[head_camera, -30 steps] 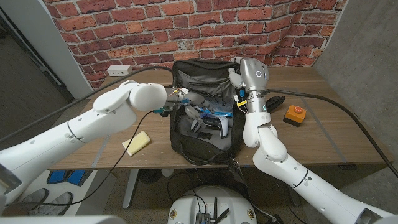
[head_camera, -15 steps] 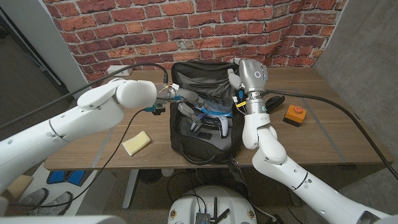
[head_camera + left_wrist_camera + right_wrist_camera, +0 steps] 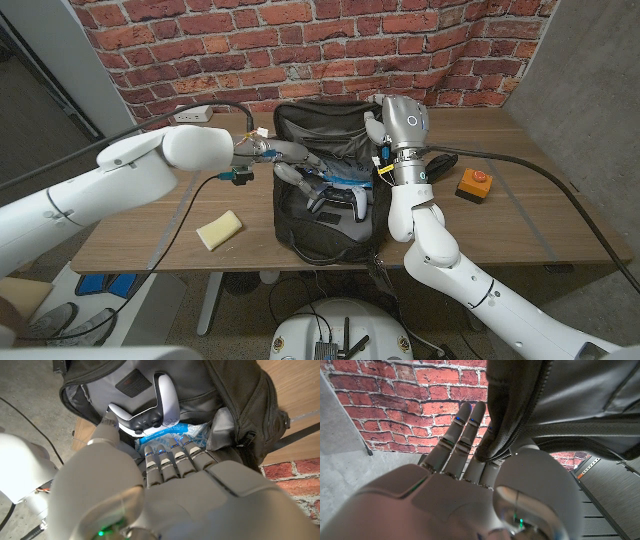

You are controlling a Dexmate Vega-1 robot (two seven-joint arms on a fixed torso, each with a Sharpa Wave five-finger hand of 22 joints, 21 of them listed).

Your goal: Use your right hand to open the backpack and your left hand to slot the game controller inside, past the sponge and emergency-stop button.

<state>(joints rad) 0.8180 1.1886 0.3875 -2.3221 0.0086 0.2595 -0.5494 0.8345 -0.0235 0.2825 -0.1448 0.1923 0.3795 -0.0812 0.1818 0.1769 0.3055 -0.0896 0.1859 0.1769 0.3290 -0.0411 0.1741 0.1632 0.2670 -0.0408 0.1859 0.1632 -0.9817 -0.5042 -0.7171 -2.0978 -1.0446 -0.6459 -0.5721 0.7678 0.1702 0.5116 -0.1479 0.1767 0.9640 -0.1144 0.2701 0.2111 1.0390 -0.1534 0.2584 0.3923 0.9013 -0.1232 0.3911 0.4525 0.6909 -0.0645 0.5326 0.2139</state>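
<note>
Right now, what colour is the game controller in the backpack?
White with black centre and grips, clearest in the left wrist view: game controller inside the backpack.

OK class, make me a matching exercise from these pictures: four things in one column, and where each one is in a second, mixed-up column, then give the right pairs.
Things
1. game controller
2. sponge
3. emergency-stop button
4. right hand

Places
A. on the table, on the robot's right of the backpack
B. at the backpack's upper right rim, gripping the flap
C. inside the open backpack
D. on the table, on the robot's left of the backpack

Pairs: 1-C, 2-D, 3-A, 4-B
</note>
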